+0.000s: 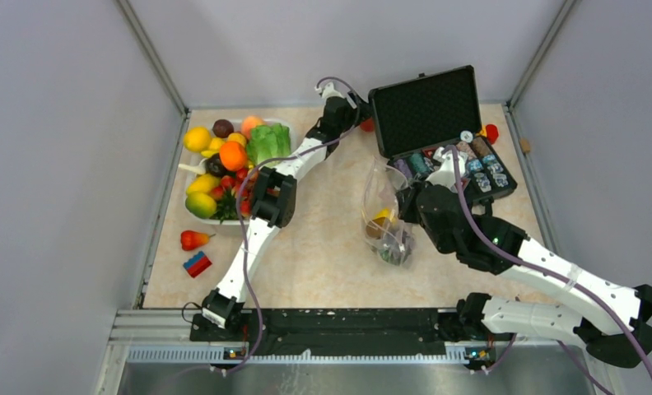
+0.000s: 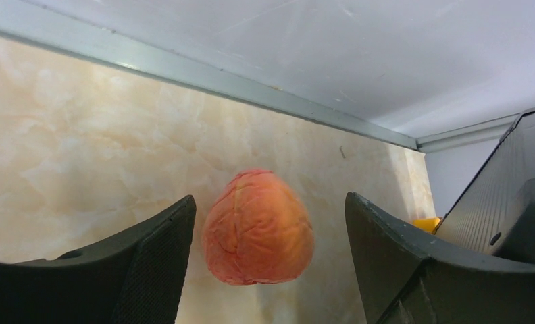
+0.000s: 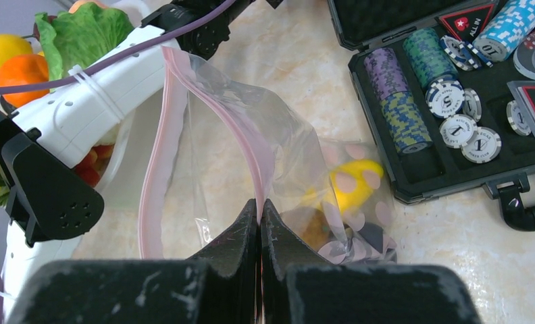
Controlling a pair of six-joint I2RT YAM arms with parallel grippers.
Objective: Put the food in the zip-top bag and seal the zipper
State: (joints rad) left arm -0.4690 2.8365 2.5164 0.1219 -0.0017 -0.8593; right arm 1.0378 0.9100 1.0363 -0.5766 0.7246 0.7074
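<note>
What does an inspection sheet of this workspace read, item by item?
Surface: beige marbled table, intact.
Job's things: zip-top bag open, yellow fruit inside; peach on table; lettuce in white basin.
Clutter: open black case of chips; red toy; block.
Grippers: left gripper open around peach; right gripper jaws shut on zipper.
Cables: purple cables along both arms.
Surroundings: grey walls.
</note>
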